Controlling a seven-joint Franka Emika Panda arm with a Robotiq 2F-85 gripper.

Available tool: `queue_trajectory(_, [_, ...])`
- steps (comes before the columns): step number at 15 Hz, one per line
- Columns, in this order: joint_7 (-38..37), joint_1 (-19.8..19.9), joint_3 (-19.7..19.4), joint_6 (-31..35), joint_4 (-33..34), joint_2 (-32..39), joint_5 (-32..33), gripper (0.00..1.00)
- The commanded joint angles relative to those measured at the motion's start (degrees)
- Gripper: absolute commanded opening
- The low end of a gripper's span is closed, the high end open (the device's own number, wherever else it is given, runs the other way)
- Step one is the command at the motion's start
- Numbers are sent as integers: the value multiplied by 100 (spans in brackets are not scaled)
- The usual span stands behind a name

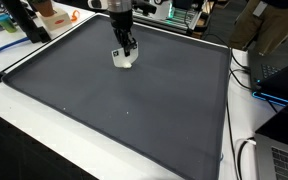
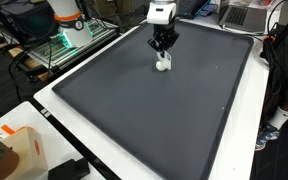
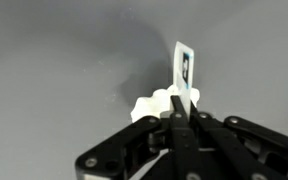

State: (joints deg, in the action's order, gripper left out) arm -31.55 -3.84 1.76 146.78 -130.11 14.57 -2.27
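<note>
One dark grey mat (image 1: 114, 115) covers most of the white table (image 1: 4, 120), and at its far left corner in an exterior view sits a pale cream box (image 1: 56, 14). Further right, near the far edge of the mat and roughly midway across it, the gripper (image 1: 125, 52) points straight down over a small white object (image 1: 124, 60) that rests on the mat. To the right of the mat, dark cables (image 1: 240, 72) trail over the table edge beside a laptop (image 1: 281, 85). From the opposite side, in an exterior view, the mat (image 2: 154, 115) runs away from the camera. There the gripper (image 2: 163, 54) stands at the far end, its fingers drawn in to a point on top of the small white object (image 2: 163, 66). In the wrist view the small white object (image 3: 152, 104) appears as a lumpy, rounded shape just left of centre. The gripper (image 3: 181, 110) has its black fingers pressed together, pinching a flat white tag at the object's right side. Directly above the fingertips the flat white tag (image 3: 185, 68) with a dark mark stands upright from their grip. Grey mat fills everything around them.
</note>
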Motion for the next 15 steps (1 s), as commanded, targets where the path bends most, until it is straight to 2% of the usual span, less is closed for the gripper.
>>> queue_trajectory(1, [24,-58,-165,-185,344,635,-101,1])
queue_trajectory(9, [-1247,-468,-663,249,566,717,794,1])
queue_trajectory(11, [-1297,-457,-644,127,638,743,708,1])
queue_trajectory(12, [-1004,-343,-479,-290,670,660,382,1])
queue_trajectory(15, [-720,-262,-348,-627,454,175,54,1])
